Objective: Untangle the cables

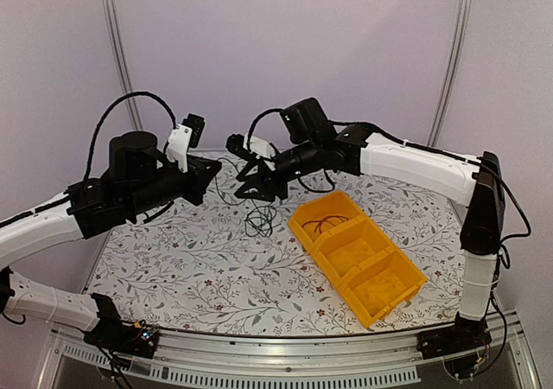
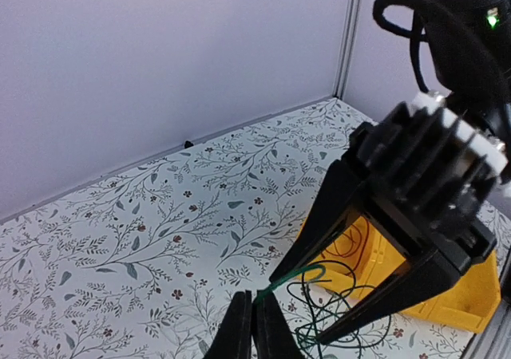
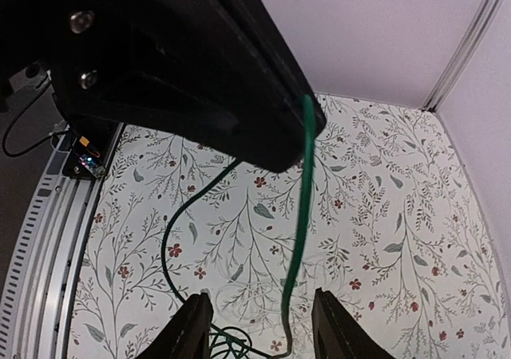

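Low in the middle of the left wrist view: left claw (image 2: 254, 301), squeezed shut on a thin green cable (image 2: 291, 278). Just to the right there: right claw (image 2: 295, 311), wide open, spread around the same cable and not pinching it. Same thing in the right wrist view: two fingertips (image 3: 196, 331) at the bottom of the frame with a gap between them. Green cable running down through that gap from the big black left claw at the top.

Rest of the cables bunched in a loose dark tangle (image 1: 259, 220) in the middle of the top view, just left of the yellow bin (image 1: 398, 302). Hard to tell whether lying on the flowery table (image 1: 173, 268) or dangling just over it. One reddish cable (image 1: 324, 226) inside the bin's far box.

Probably very light. Soft, floppy and thin, maybe a bit slippery, and quick to snag into tighter knots. So no hard yanking. Best to grab one strand close to the tangle, where it comes out alone, never the whole clump. Then pull apart slowly and watch for loops catching.
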Robot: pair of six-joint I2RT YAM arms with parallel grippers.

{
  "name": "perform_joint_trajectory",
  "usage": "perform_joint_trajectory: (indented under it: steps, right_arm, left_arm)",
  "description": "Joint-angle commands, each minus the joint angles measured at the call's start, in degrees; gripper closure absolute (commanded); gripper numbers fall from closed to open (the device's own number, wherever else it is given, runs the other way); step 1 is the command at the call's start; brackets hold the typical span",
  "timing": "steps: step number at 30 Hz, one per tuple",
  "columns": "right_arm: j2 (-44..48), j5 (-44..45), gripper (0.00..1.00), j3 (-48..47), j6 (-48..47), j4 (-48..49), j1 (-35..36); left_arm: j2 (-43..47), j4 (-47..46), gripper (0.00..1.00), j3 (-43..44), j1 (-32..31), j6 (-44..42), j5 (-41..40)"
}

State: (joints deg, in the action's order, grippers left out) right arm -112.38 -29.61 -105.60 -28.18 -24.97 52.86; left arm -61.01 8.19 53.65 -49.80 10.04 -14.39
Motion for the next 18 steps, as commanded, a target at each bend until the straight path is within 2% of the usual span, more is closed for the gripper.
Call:
perform_joint_trajectory:
  steps: [1, 4, 5, 6, 7, 9, 11, 14, 18]
  right_arm:
    - [-2.08, -2.52, 0.63, -1.76, 4.51, 1.63, 0.40]
    - [-1.93, -3.60, 0.96, -1.48, 6.25, 2.65, 0.40]
    - [-1.56, -3.85, 1.00, -1.00, 7.10, 3.25, 0.40]
    - [-0.65, -4.34, 1.00, -0.35, 7.62, 3.99, 0.40]
    - [0.25, -5.29, 1.00, 0.22, 8.26, 4.59, 0.40]
    - [2.09, -7.17, 1.00, 1.21, 9.56, 6.03, 0.41]
    - [3.47, -9.37, 1.00, 1.82, 10.78, 7.43, 0.45]
    - [4.96, -12.48, 1.00, 2.15, 12.01, 9.18, 0.41]
    - [5.82, -16.97, 1.00, 0.73, 13.91, 9.35, 0.49]
  left_arm:
    - [-0.91, -0.18, 0.97, 1.39, -1.07, -0.73, 0.78]
    - [-1.05, -0.80, 0.97, 0.76, -1.14, -0.58, 0.13]
    - [-1.07, -1.01, 0.97, 0.28, -1.09, -0.61, -0.67]
    - [-1.14, -1.36, 0.96, -0.71, -1.12, -0.45, -2.11]
    - [-1.23, -2.17, 0.90, -1.82, -1.15, 0.03, -3.81]
    - [-1.48, -5.84, 0.71, -5.28, -1.12, 1.93, -6.78]
    - [-2.79, -12.57, 0.61, -9.55, -1.05, 4.28, -8.57]
    - [-7.05, -22.15, 0.57, -14.33, -0.20, 7.81, -10.32]
    - [-14.81, -26.71, 0.56, -16.66, 3.50, 12.88, -11.38]
